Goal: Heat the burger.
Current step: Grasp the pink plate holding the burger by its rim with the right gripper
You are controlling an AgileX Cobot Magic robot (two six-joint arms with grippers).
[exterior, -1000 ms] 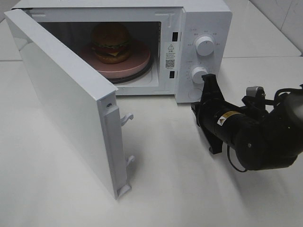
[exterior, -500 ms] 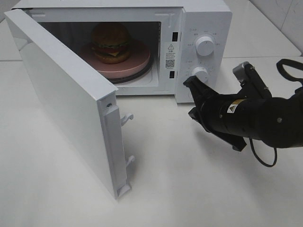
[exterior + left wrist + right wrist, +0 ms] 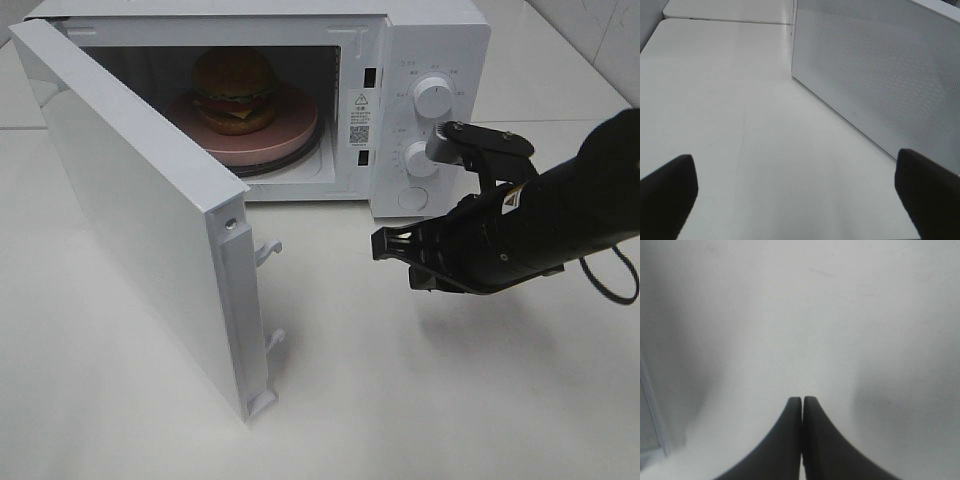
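Microwave, white and box-shaped, stands at the far side of the white tabletop with its hinged white door swung wide toward the near left. Inside the lit cavity sits the burger, tall and round with a glossy orange-brown bun, red tomato, green lettuce and yellow cheese layers; it rests on a pink round plate around the middle of the chamber. Two white round knobs are on the control panel at the microwave's right, an upper knob and a lower knob.

The black right gripper hangs over the table just in front of the control panel, its tips pointing left toward the open cavity, below and near of the lower knob and touching nothing. Its jaws are pressed together with nothing between them; the right wrist view shows the two dark fingers meeting in a thin seam over bare tabletop.

The left gripper does not appear in the high view. In its own wrist view its dark fingertips stand spread wide at the frame's edges, empty, over the table beside the open door of the microwave.
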